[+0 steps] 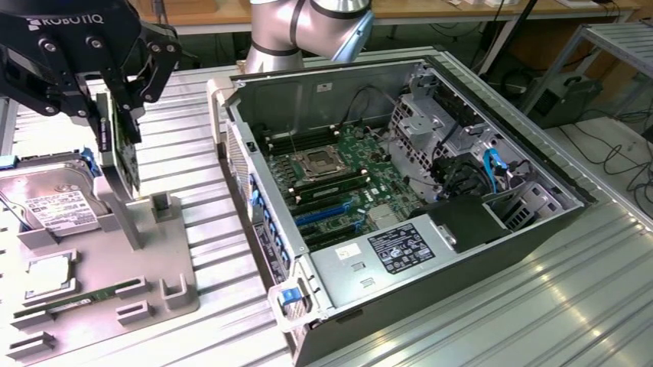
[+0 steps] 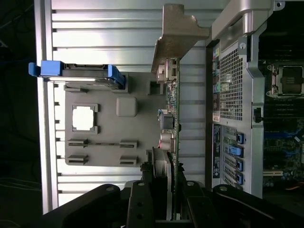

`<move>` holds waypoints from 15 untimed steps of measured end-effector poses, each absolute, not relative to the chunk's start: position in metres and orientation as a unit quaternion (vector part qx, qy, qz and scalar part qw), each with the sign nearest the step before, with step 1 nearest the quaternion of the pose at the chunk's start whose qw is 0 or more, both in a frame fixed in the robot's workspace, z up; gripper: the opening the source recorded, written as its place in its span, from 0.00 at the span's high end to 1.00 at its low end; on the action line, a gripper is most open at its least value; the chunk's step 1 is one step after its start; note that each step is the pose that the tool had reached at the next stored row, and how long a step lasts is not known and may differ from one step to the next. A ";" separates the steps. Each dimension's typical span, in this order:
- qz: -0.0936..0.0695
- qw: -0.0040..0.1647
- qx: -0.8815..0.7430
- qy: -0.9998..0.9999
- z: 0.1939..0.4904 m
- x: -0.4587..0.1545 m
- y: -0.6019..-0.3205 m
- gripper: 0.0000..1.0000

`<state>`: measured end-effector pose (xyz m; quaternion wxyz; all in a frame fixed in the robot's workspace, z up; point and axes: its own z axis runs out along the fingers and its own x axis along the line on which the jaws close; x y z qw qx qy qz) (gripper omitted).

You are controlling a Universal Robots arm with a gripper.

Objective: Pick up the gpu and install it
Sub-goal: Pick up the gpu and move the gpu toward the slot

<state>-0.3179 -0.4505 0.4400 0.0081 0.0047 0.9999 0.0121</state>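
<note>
the tool (image 1: 121,107) is closed on the gpu (image 1: 121,157), one finger against each flat face, gripping it by its upper edge. the card hangs on edge with its green board showing. it is over the grey tray (image 1: 153,267), at the side of the tray nearest the case (image 1: 469,298). its lower end comes down close to an upright post of the tray; i cannot tell whether it touches the tray or hangs just clear.

in the wrist view the gpu (image 2: 174,118) is edge-on, a thin green line running away from the tool (image 2: 166,190) along that same side of the tray (image 2: 109,156). its silver bracket (image 2: 176,35) reaches past the tray's end, over the ribbed worktop (image 2: 118,28).

three other parts sit on the tray. a hard drive (image 1: 56,205) (image 2: 78,71) in a blue carrier stands at one end. a square chip (image 1: 46,279) (image 2: 84,117) sits near the middle. a memory stick (image 1: 82,297) (image 2: 102,143) lies between small holders towards the other end.

the case (image 2: 237,71) lies open on the worktop (image 1: 194,138) just beside the tray, with its motherboard (image 1: 337,172) bare. the gpu is outside the case and not yet installed.
</note>
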 end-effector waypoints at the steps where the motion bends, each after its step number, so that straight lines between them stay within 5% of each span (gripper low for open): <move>1: 0.012 0.008 0.005 1.000 0.441 -0.318 -0.450 0.72; 15: 0.012 0.008 0.005 1.000 0.448 -0.318 -0.451 0.72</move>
